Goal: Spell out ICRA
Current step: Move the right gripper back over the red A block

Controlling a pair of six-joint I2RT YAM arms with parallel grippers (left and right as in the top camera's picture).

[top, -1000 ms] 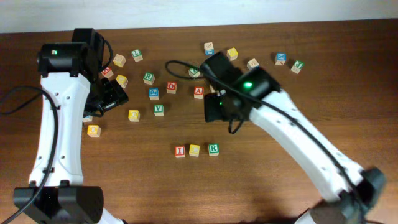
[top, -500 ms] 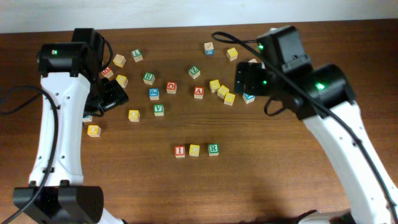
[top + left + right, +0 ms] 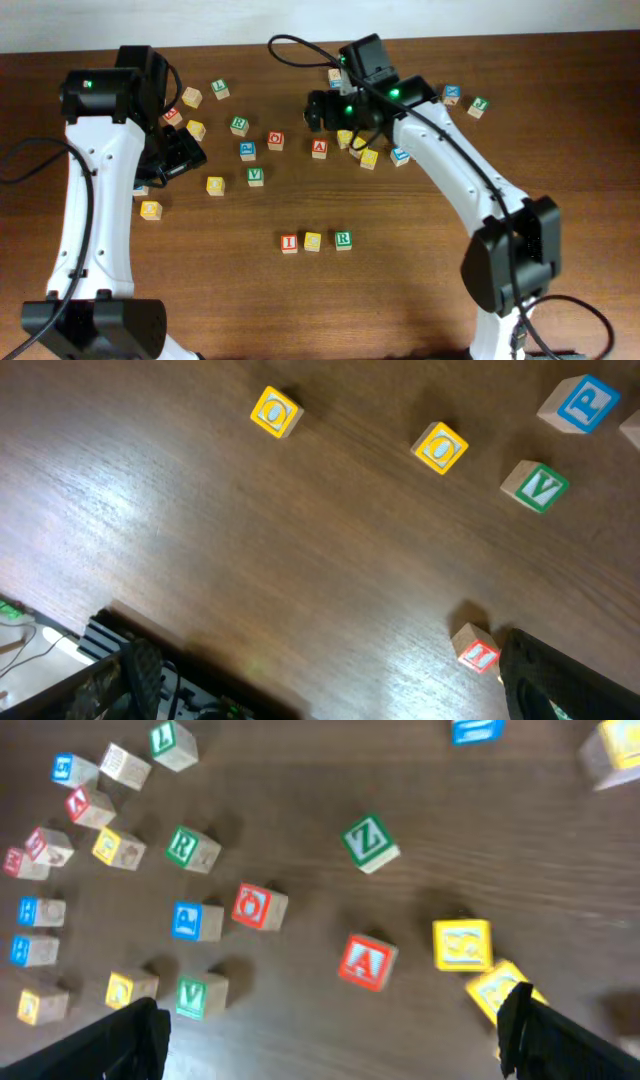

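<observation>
On the overhead view a row stands at the table's front middle: red I block [image 3: 289, 242], yellow C block [image 3: 313, 241], green R block [image 3: 343, 239]. The red A block [image 3: 319, 147] lies loose further back; it also shows in the right wrist view [image 3: 367, 962]. My right gripper [image 3: 321, 110] hovers open and empty just behind the A block, whose face sits between its fingers [image 3: 330, 1045]. My left gripper [image 3: 180, 155] is open and empty at the left; its wrist view [image 3: 330, 695] shows the I block [image 3: 477, 649] by its right finger.
Loose blocks surround the A: green Z [image 3: 370, 842], red O [image 3: 275, 141], blue block [image 3: 247, 151], green V [image 3: 255, 176], yellow blocks [image 3: 369, 158]. More blocks lie at the back right [image 3: 452, 94] and back left [image 3: 191, 97]. A yellow block [image 3: 150, 210] sits by the left arm.
My right arm has swung from the table's middle out to the right and then back left, ending over the Z and A blocks. The left arm and the blocks have not moved.
</observation>
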